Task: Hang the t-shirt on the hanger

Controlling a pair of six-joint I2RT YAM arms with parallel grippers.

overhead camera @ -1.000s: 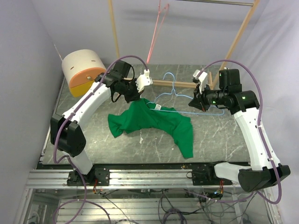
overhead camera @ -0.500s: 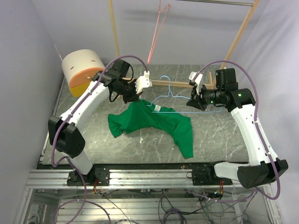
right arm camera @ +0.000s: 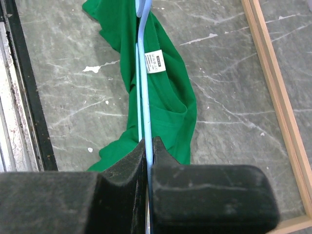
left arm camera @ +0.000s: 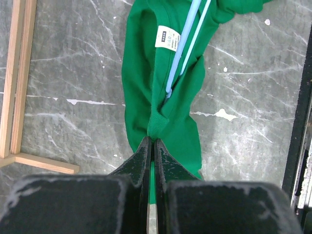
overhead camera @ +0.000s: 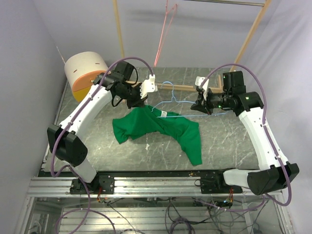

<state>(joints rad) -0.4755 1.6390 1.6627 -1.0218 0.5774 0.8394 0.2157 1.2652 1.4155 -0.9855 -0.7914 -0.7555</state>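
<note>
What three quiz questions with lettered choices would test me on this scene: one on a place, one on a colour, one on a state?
1. Where does the hanger's end go?
A) into the t-shirt's neck
B) in under the bottom hem
C) nowhere near the cloth

2. What colour is the t-shirt?
A) red
B) white
C) green

3. How is the right pincer?
A) wide open
B) shut on the hanger
C) shut on the t-shirt

Answers:
1 A: the blue wire runs into the opening right beside the label.
2 C: the cloth is bright green in every view.
3 B: the wire passes straight between its closed tips.
</note>
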